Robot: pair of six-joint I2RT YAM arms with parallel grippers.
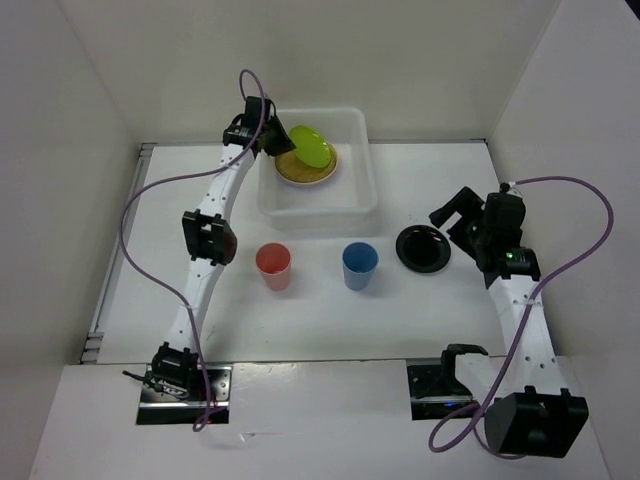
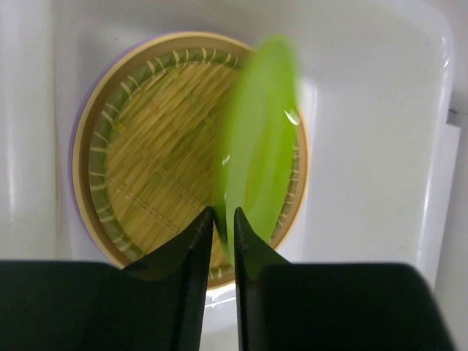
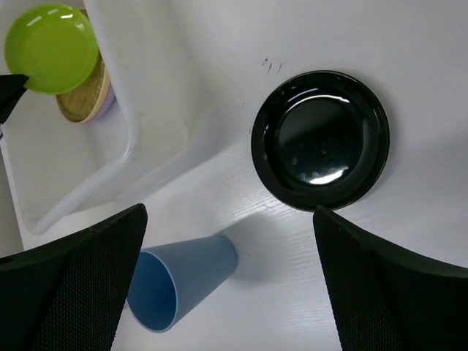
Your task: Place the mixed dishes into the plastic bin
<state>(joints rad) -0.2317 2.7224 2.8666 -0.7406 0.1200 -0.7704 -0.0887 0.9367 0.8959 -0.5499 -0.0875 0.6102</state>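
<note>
My left gripper (image 1: 272,142) is shut on the rim of the lime green plate (image 1: 311,146) and holds it tilted over the woven tan plate (image 1: 306,168) inside the plastic bin (image 1: 318,205). In the left wrist view the green plate (image 2: 257,139) stands edge-on between my fingers above the woven plate (image 2: 153,153), with a lilac rim (image 2: 75,146) showing under it. My right gripper (image 1: 452,212) is open and empty beside the glossy black plate (image 1: 423,248). The coral-red cup (image 1: 273,266) and blue cup (image 1: 360,265) stand on the table in front of the bin.
White walls enclose the table on three sides. In the right wrist view the black plate (image 3: 320,139), blue cup (image 3: 179,281) and the bin's corner (image 3: 131,139) lie below my open fingers. The orange plate is not visible.
</note>
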